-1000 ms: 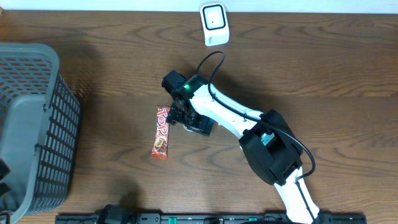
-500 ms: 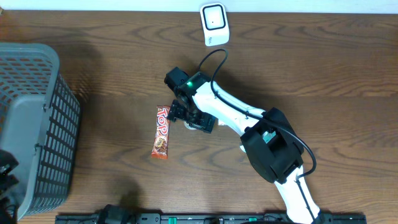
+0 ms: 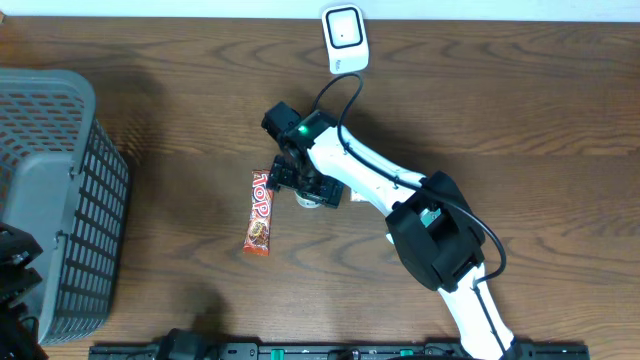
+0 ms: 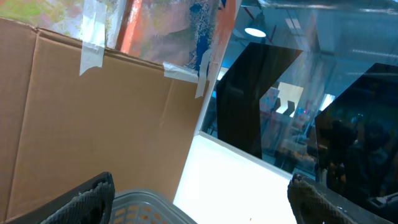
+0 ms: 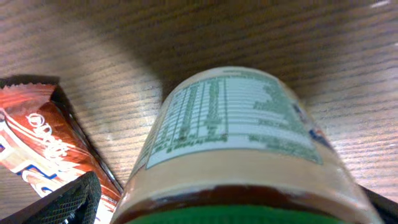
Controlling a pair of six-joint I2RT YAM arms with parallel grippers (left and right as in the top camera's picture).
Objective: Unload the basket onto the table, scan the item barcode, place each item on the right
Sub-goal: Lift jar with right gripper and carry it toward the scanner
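A: Item, location?
B: Jar (image 5: pixel 230 137), green lid, mid-counter (image 3: pixel 520 110), between the wide-spread fingers of the right gripper (image 3: pixel 300 188); contact cannot be told.
A: Markings?
B: Nutrition panel, too small to read. Candy bar (image 3: pixel 260 212) just beside, lettered "TOP".
A: Surroundings?
B: Dark wood; scanner (image 3: pixel 344 38) at far edge; left gripper (image 4: pixel 199 199) wide.

Under your view a dark brown wooden table (image 3: pixel 560 90), at its left end a grey plastic mesh basket (image 3: pixel 100 220), mid-table a red-orange candy bar wrapper (image 3: pixel 260 212) lying flat, past the basket's rim a taped brown cardboard box (image 4: pixel 93 124).
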